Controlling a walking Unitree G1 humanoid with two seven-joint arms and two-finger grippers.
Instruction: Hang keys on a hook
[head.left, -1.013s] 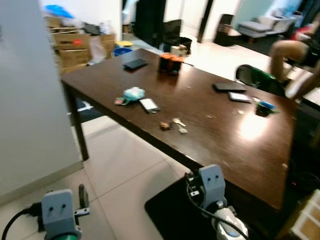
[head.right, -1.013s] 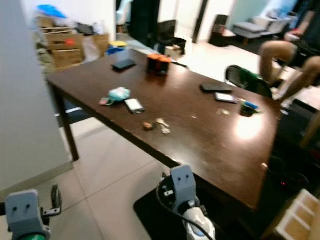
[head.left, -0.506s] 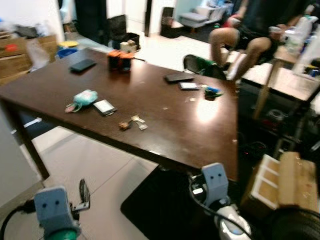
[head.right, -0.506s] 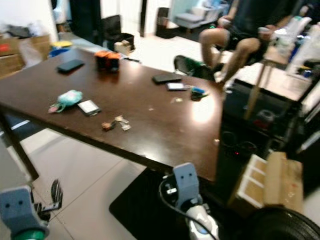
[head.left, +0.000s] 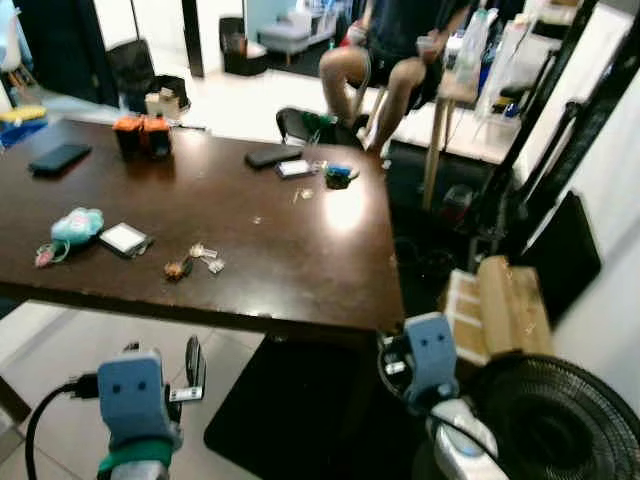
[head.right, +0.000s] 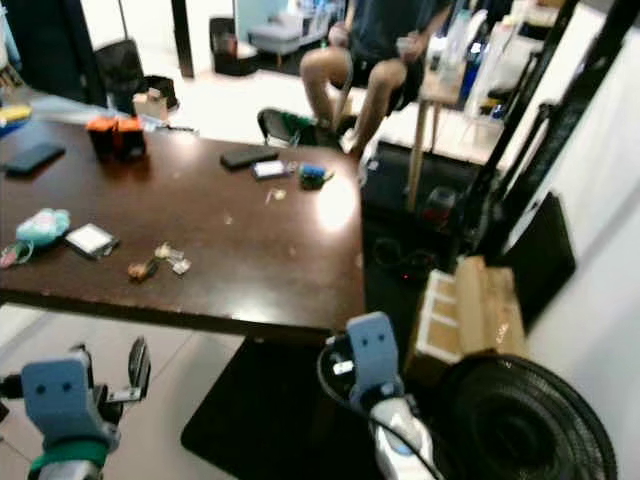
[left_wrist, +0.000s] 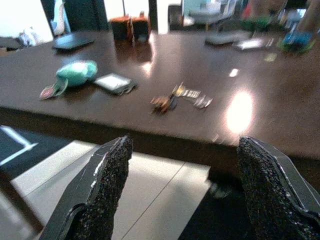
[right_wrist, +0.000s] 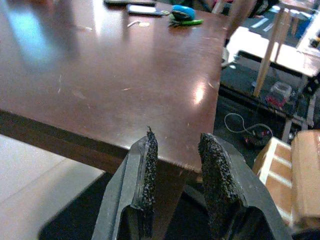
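We see the keys (head.left: 197, 259) lying on the dark table (head.left: 300, 240), near its front edge, just beside a small card (head.left: 124, 238) and a teal pouch (head.left: 76, 224); our left gripper (left_wrist: 180, 185) hangs before the table, fingers spread wide — empty; our right gripper (right_wrist: 176, 165) — fingers narrowly parted, grasping nothing — sits at the table's corner.

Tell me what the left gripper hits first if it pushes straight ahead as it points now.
Probably nothing at the front edge of the table; the open left gripper sits above its top and would pass over the keys. Depth is unclear.
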